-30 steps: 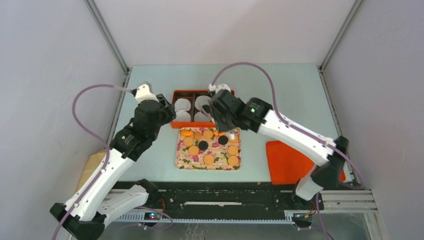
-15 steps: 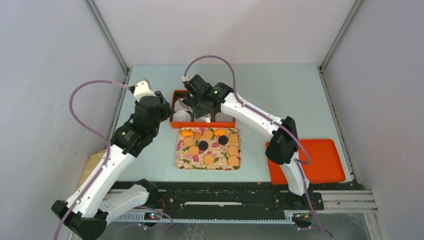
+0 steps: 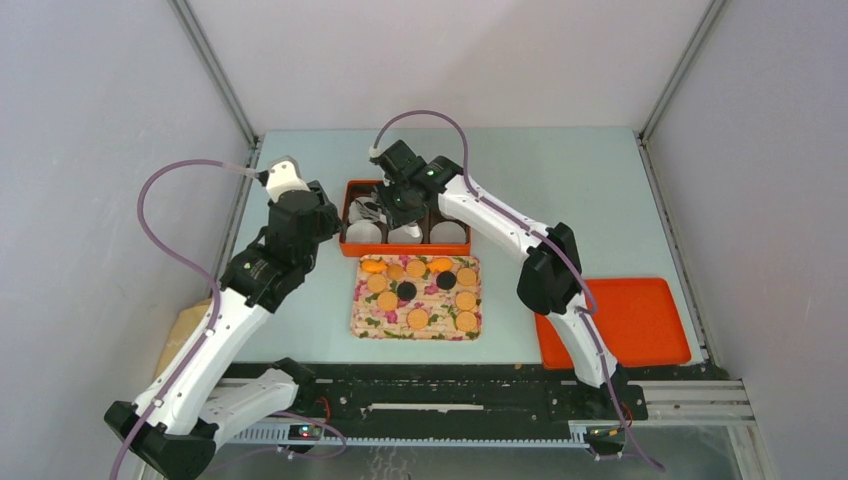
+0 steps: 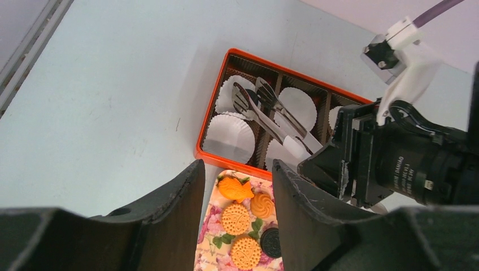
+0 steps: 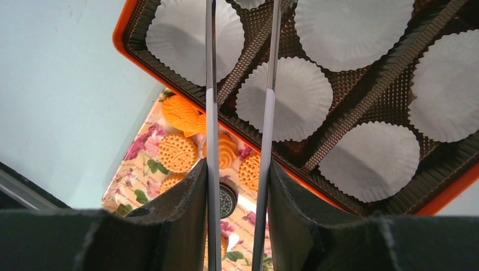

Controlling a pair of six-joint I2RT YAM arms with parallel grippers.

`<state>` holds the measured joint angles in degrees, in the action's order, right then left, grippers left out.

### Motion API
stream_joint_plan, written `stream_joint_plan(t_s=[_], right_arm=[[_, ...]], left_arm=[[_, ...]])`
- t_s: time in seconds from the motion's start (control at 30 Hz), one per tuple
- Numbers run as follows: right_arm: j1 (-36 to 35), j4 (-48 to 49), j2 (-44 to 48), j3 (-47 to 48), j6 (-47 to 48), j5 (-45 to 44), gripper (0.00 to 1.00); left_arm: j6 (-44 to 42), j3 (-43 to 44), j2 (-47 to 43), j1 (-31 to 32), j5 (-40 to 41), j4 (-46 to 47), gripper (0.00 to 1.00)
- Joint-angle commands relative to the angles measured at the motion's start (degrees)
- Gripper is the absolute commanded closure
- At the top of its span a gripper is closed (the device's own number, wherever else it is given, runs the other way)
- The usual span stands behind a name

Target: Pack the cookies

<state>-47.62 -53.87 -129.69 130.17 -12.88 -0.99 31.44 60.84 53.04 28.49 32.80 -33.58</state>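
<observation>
The cookies [image 3: 417,293], golden-orange discs and a few black ones, lie on a floral tray [image 3: 365,322]. Behind it stands an orange box [image 3: 404,251] of white paper cups. My right gripper [image 3: 398,203] is shut on metal tongs [image 3: 366,211] and holds them over the box's left half. In the left wrist view the tongs [image 4: 271,113] end over the far-left cup, with a black cookie between their tips. In the right wrist view the tong arms [image 5: 211,113] run between my fingers, with cookies [image 5: 176,151] below. My left gripper [image 4: 237,169] is open and empty above the tray's far-left corner.
An orange lid [image 3: 615,320] lies flat at the right near edge of the table. A brown object [image 3: 185,330] sits at the table's left edge beside the left arm. The right arm reaches across the box's right half.
The right arm has swung left and away from me, carrying the tongs from over the box's right half to over the box's left half. The left arm has barely moved.
</observation>
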Motion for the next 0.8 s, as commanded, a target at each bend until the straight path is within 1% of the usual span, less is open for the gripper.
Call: stream_joint_plan(t_s=[0.0, 0.17, 0.2, 0.23, 0.3, 0.33, 0.43, 0.47, 0.53, 0.57, 0.63, 0.7, 0.77], right_arm=[[0.4, 3.9, -0.7, 2.1, 1.2, 3.0, 1.00], [0.4, 5.6, -0.9, 1.5, 1.5, 3.0, 1.00], [0.4, 5.8, -0.8, 1.5, 1.5, 2.7, 0.97], [0.4, 6.2, -0.8, 1.3, 1.4, 2.2, 0.90], [0.4, 7.1, -0.2, 0.4, 1.3, 1.4, 0.72], [0.4, 7.5, 0.1, -0.1, 1.2, 1.1, 0.65], [0.5, 7.7, 0.6, -0.8, 1.1, 1.6, 0.57], [0.5, 7.6, 0.8, -0.9, 1.1, 1.5, 0.54], [0.6, 7.6, 1.3, -1.1, 1.1, 1.2, 0.52], [0.6, 7.8, 1.7, -1.5, 1.2, 1.0, 0.47], [0.7, 8.2, 2.3, -1.8, 1.2, 1.0, 0.43], [1.0, 8.1, 2.6, -1.7, 1.1, 1.0, 0.43], [0.9, 8.3, 4.2, -2.8, 1.0, -1.3, 0.44]], left_arm=[[-1.2, -0.6, -0.4, -0.5, 0.5, 1.7, 0.48], [-1.1, -1.1, -0.4, -0.6, 0.0, 2.2, 0.48], [-1.1, -1.2, -0.3, -0.6, -0.1, 2.3, 0.48], [-1.1, -1.4, -0.2, -0.6, -0.3, 2.4, 0.48], [-1.3, -1.6, 0.1, -0.6, -1.0, 2.6, 0.48], [-1.4, -1.7, 0.2, -0.6, -1.5, 2.8, 0.47], [-1.5, -2.1, 0.3, -0.6, -2.7, 3.2, 0.46], [-1.7, -2.3, 0.4, -0.6, -3.1, 3.4, 0.46], [-1.9, -2.4, 0.5, -0.6, -4.0, 3.8, 0.46], [-2.0, -2.4, 0.5, -0.6, -4.5, 4.0, 0.45], [-2.0, -2.6, 0.7, -0.6, -5.2, 4.3, 0.45], [-2.0, -2.6, 0.8, -0.6, -5.7, 4.5, 0.45], [-1.9, -2.6, 0.6, -0.6, -6.0, 4.6, 0.45]])
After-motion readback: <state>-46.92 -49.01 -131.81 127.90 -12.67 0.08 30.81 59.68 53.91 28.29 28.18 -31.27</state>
